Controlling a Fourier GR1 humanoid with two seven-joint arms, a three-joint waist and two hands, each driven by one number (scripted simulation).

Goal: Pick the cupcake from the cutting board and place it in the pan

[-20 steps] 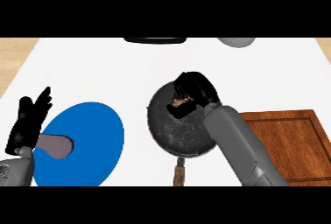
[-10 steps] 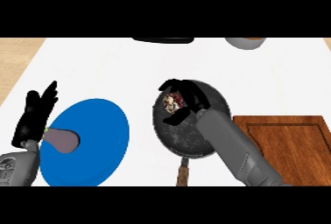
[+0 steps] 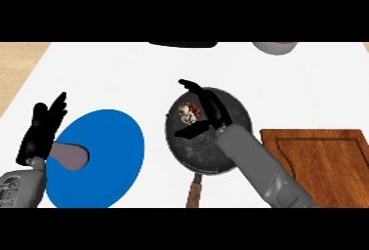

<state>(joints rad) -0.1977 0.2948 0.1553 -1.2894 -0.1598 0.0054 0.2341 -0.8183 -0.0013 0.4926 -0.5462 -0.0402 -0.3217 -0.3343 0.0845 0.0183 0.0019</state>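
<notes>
Two hands show above the white worktop (image 3: 122,73). The right hand (image 3: 214,118) comes in on its grey forearm from the lower right and hangs over the dark pan (image 3: 205,155). Its fingers (image 3: 213,103) are stretched out toward the pan's far rim and its thumb (image 3: 192,132) is spread off to the left, so the hand is open and curls round nothing.

The cupcake (image 3: 189,112) sits inside the pan, in its far left part, just beside those straight fingers and above the thumb. Whether a finger touches it cannot be told, nor whether it stands upright; only its mottled brown and white top shows.

The pan's brown handle (image 3: 194,193) points toward the lower edge. The wooden cutting board (image 3: 320,163) lies to the right of the pan, partly hidden by the forearm.

Left of the pan, close but apart from it, lies a round blue plate (image 3: 108,146). The left hand (image 3: 42,128) rests at the view's left edge beside the plate, fingers straight and pointing up, open and holding nothing.

At the far edge of the worktop stand a grey bowl (image 3: 275,47) and a black object (image 3: 184,44), both cut off by the view.
</notes>
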